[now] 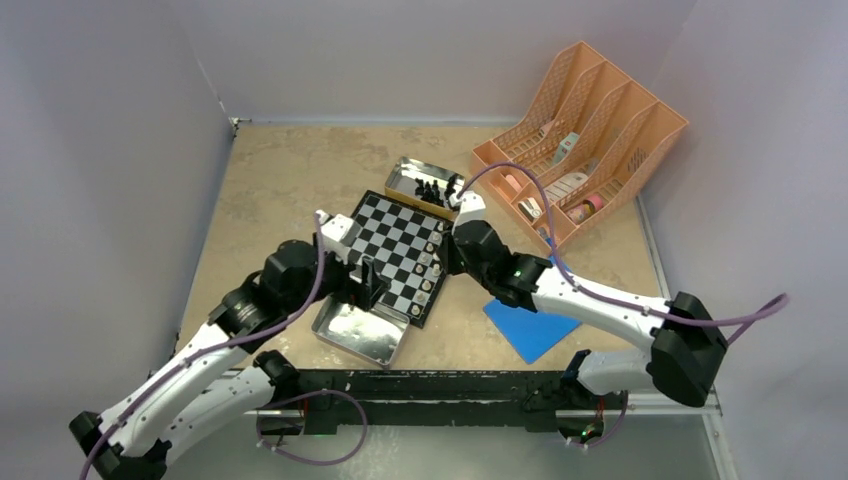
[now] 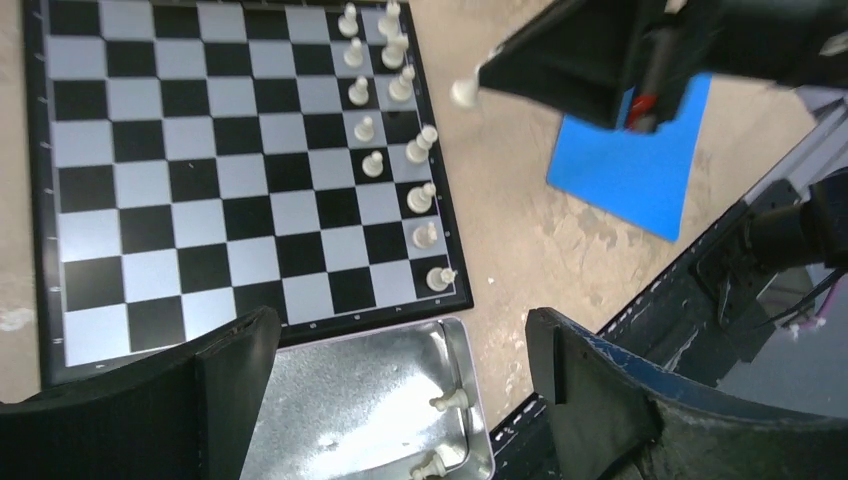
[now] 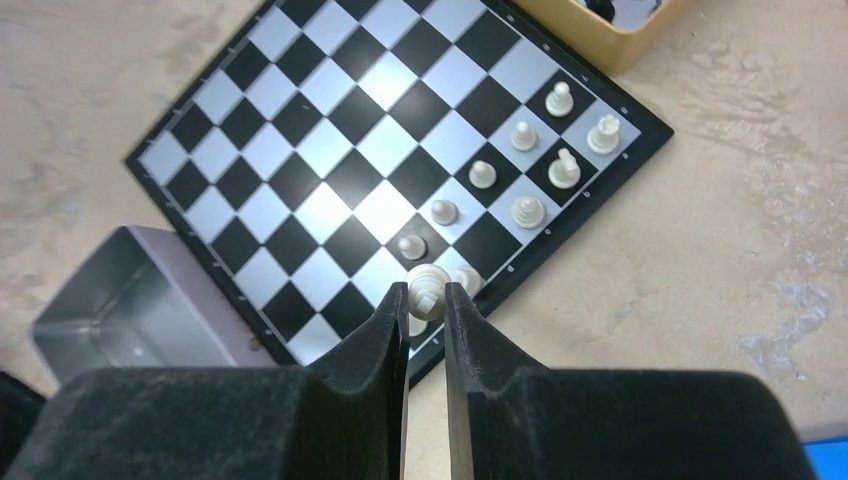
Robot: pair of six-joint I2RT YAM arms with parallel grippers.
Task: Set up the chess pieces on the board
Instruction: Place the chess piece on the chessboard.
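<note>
Risk: the white piece point(image 3: 425, 285) is nipped only at the very fingertips, so it may twist or slip out on the way down. The fingers may also topple the placed white pieces point(image 3: 483, 174).
Cause: those pieces stand close together right under and just ahead of the tips, leaving little room for two fingers.
Right claw point(image 3: 425, 300): nearly together, clamped on the white piece and touching nothing else.
Left claw point(image 2: 400, 340): fingers wide apart and holding nothing, hanging over the near tin point(image 2: 350, 400). Two loose white pieces point(image 2: 450, 402) lie below it, nearer its right finger.
Board point(image 3: 300, 170): below and ahead of the right claw, with its near edge under the tips.
Black pieces point(image 1: 425, 185): in the far tin point(image 1: 410, 170), beyond the board, well ahead of both claws.
</note>
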